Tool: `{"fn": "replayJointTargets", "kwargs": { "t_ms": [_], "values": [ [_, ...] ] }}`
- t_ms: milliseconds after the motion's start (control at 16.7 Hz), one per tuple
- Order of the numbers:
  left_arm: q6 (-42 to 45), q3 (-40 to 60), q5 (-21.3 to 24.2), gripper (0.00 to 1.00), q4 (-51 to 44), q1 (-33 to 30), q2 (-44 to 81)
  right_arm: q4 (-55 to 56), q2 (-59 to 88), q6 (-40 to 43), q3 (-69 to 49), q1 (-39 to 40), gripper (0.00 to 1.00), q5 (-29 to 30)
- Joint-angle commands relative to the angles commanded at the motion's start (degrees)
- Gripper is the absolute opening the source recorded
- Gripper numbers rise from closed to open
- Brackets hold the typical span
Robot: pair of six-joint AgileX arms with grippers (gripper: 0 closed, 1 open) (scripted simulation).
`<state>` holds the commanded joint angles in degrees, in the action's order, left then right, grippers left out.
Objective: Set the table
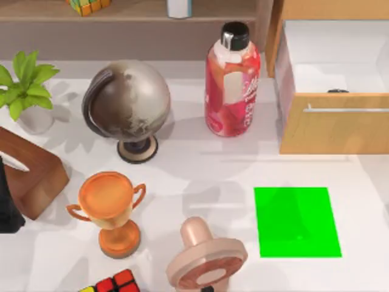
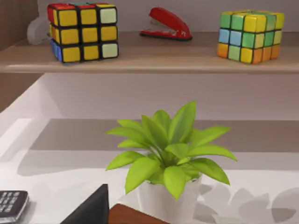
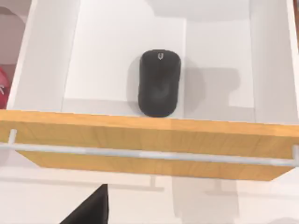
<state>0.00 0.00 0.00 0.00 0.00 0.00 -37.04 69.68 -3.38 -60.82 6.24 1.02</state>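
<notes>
The white table (image 1: 206,173) holds several objects. The wooden drawer (image 1: 331,121) at the back right stands pulled open, and a black mouse (image 3: 159,83) lies inside it close to the front panel (image 3: 140,140). A bright green rectangle (image 1: 296,221) lies flat on the table in front of the drawer. A dark part of my right gripper (image 3: 91,209) shows in front of the drawer. My left arm (image 1: 7,204) is at the table's left edge, and a dark part of my left gripper (image 2: 92,208) points toward the potted plant (image 2: 170,158).
A globe (image 1: 127,103), red bottle (image 1: 232,82), orange trophy (image 1: 110,210), pink fan (image 1: 206,258), brown box (image 1: 33,176) and Rubik's cube (image 1: 112,283) crowd the left and middle. A shelf (image 2: 149,58) behind carries cubes and a red stapler (image 2: 168,24).
</notes>
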Motion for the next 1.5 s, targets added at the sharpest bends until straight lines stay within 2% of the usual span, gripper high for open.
{"fn": "replayJointTargets", "kwargs": {
  "t_ms": [480,780,1020,1500],
  "values": [
    [0.0,0.0,0.0,1.00,0.0,0.0,0.0,-20.9,43.3,-2.7,-39.2,1.4,1.00,0.4],
    [0.0,0.0,0.0,1.00,0.0,0.0,0.0,-29.6,62.3,-4.2,-56.5,1.7,1.00,0.4],
    [0.0,0.0,0.0,1.00,0.0,0.0,0.0,-32.4,69.1,-4.9,-63.2,1.6,1.00,0.3],
    [0.0,0.0,0.0,1.00,0.0,0.0,0.0,-32.2,69.3,-4.9,-63.1,1.4,1.00,0.3]
  ]
}}
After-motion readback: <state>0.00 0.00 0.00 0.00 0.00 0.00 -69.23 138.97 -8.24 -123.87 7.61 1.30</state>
